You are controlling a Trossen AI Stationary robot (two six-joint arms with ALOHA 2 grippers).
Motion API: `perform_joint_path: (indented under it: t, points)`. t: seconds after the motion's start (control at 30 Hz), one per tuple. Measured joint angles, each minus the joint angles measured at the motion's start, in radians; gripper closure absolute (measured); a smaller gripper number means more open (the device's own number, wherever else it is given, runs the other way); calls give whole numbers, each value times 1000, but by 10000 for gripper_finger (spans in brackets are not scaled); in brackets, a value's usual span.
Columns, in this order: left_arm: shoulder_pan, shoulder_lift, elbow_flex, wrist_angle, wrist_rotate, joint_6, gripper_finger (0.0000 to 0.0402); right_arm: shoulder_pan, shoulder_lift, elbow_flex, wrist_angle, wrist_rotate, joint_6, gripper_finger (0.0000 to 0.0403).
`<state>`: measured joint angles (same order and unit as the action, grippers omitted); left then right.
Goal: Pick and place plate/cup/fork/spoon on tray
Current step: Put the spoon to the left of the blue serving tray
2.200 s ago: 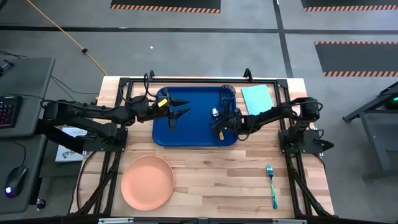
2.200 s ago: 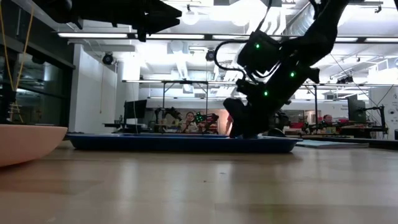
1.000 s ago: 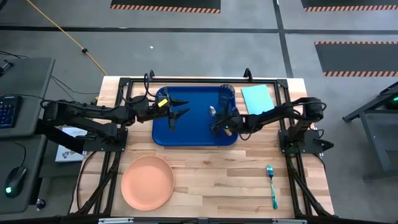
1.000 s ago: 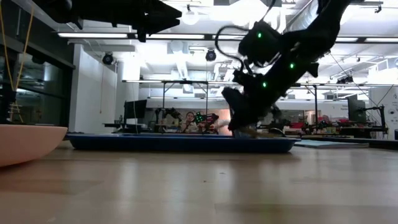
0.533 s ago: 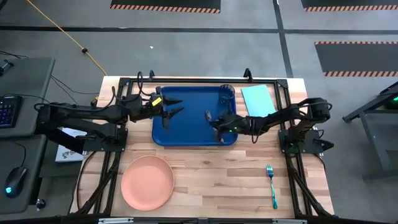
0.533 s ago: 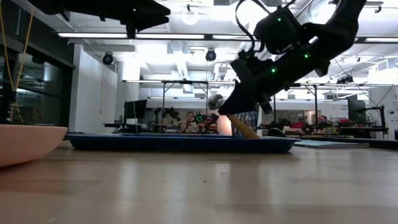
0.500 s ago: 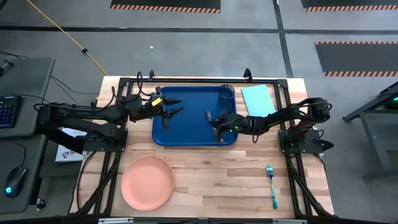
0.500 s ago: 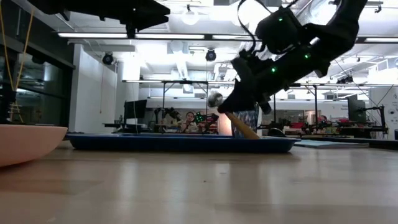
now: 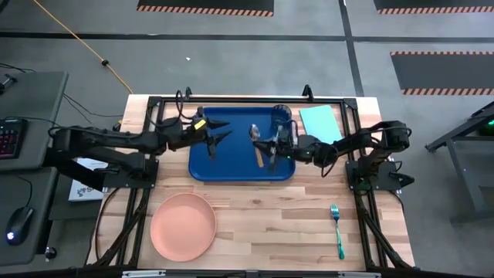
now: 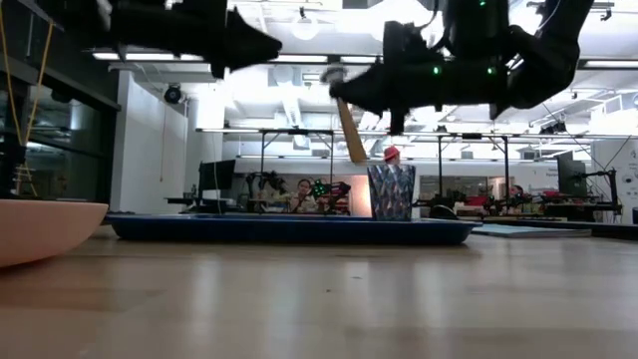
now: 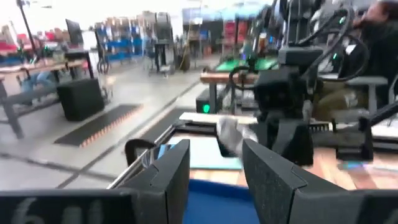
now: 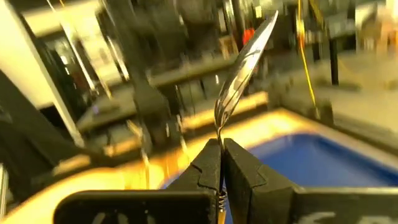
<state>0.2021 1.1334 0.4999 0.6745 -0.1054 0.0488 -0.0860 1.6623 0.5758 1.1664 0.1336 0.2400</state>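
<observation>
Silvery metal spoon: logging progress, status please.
Right gripper shut on silvery metal spoon, held above dark-blue rectangular tray. Left gripper open, over tray. Nothing in the way.

In the low view the plate (image 10: 40,227) is cut off at the 9 o'clock edge. The background is smeared by motion blur in the right wrist view. The fork (image 9: 336,230) is too small to show its tines.
</observation>
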Motion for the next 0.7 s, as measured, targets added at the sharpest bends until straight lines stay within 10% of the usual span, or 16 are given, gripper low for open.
perform_joint_path:
  t: [0.17, 0.7]
  points:
    - [99, 93, -114, 395, 183, -170, 264, -27, 0, 49, 78, -97, -22, 403]
    - [126, 356, 55, 394, 595, -430, 264, -45, 0, 262, -78, -217, -118, 403]
